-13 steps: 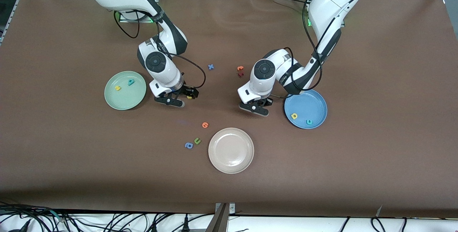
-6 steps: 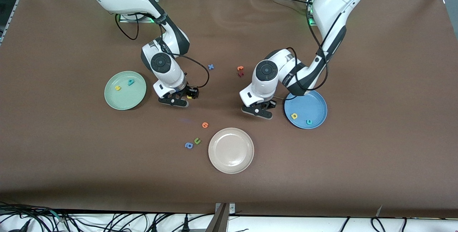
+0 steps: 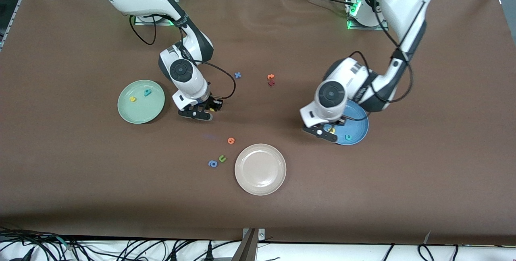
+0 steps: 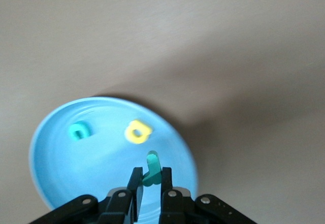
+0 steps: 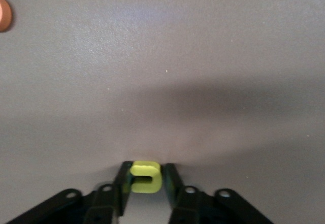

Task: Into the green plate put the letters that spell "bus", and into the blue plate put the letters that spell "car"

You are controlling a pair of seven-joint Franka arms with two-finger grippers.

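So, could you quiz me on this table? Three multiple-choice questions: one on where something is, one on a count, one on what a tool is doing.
1. What is the left tool over?
A) a drawer
B) the blue plate
C) a red cup

2. How many letters lie in the green plate?
A) none
B) two
C) four

3. How is the right tool?
A) wide open
B) shut on nothing
C) shut on the yellow u

Answers:
1 B: the left wrist view shows the blue plate under it, with the teal r in its grip.
2 B: only the yellow s and the teal b lie there.
3 C: in the right wrist view its fingers press both sides of the letter.
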